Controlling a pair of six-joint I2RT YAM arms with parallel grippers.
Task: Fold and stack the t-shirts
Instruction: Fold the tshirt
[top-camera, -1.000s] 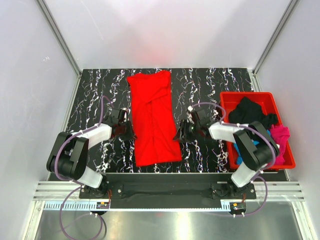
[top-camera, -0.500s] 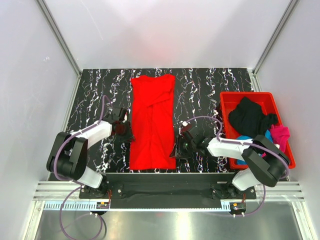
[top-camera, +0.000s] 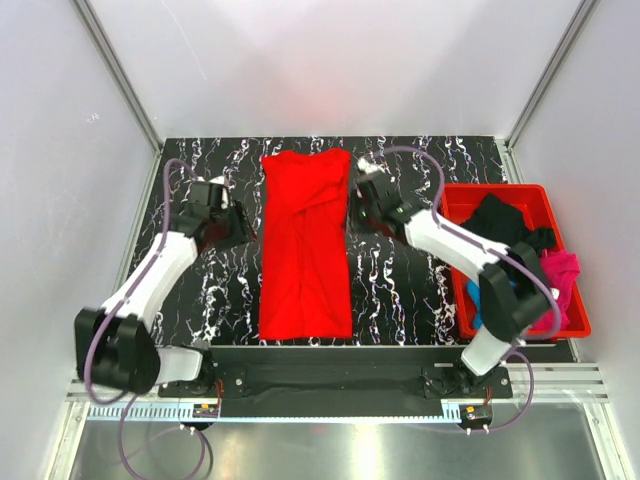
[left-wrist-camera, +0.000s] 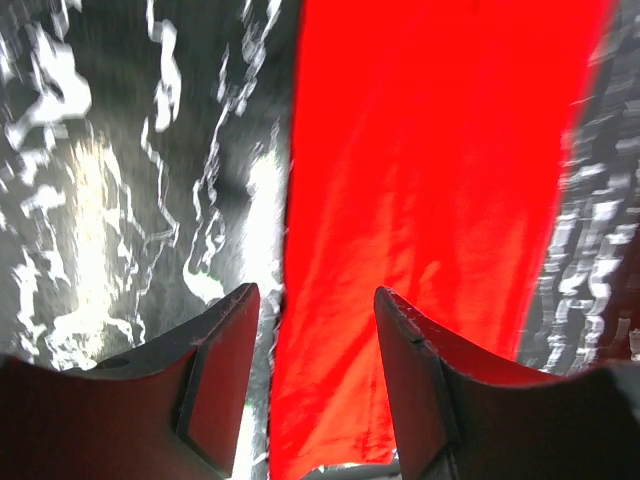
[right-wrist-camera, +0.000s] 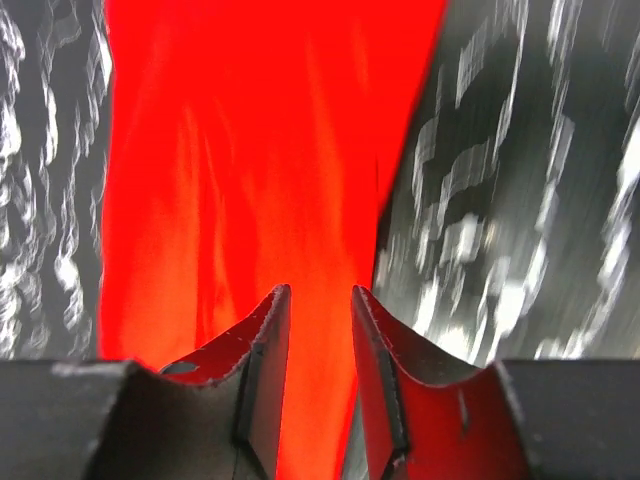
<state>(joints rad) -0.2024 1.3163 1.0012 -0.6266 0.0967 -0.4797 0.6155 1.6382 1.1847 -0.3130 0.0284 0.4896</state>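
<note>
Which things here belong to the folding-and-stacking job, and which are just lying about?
Job:
- red t-shirt, laid out as a long strip
- black t-shirt
- pink t-shirt

Just there:
- red plastic bin, holding the black and pink ones
- marbled table

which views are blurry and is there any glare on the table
Top external: sharp except for the motion-blurred arms, soft bright wash on the back wall. Left wrist: smeared, white glare on the table beside the red t-shirt. Right wrist: marble veins streaked by motion blur, red oversaturated.
</note>
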